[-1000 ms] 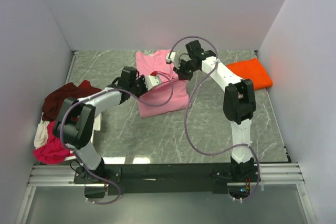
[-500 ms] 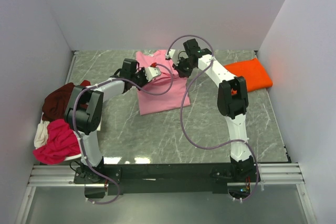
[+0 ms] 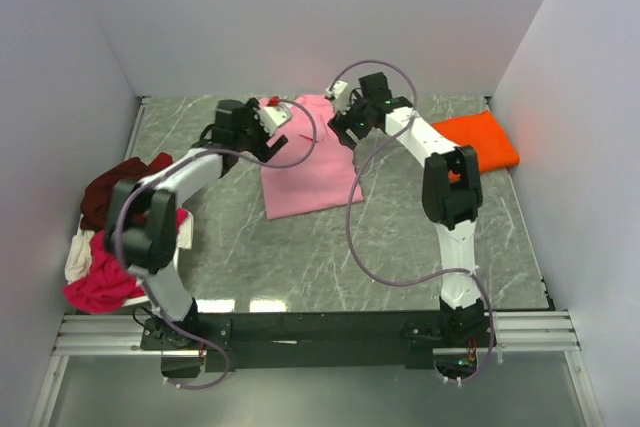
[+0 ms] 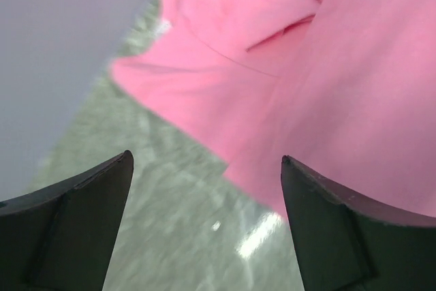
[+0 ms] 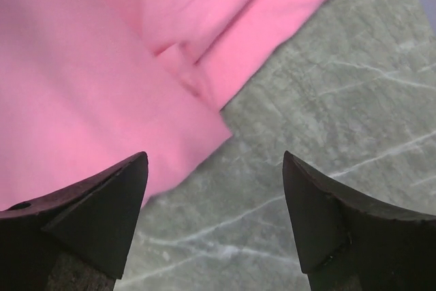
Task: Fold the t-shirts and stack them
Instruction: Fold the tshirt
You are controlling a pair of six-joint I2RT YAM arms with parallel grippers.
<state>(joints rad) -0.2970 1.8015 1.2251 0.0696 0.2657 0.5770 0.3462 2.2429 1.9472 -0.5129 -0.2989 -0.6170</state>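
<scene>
Centrally, pink t-shirt [image 3: 305,162], long axis far-to-near (slightly skewed), left end effector [image 4: 204,161], right end effector [image 5: 214,158], both apart.

One pink t-shirt [image 3: 310,172], one orange t-shirt [image 3: 480,139], three piled t-shirts [image 3: 112,189]

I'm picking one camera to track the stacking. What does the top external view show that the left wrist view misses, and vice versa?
Only top external: the folded orange t-shirt by the right wall, the heap of maroon, magenta and cream shirts at the left edge, and the right gripper. Only left wrist: the left gripper close up, open and empty, above a folded-in sleeve. Both: the pink t-shirt on the marble table.
</scene>
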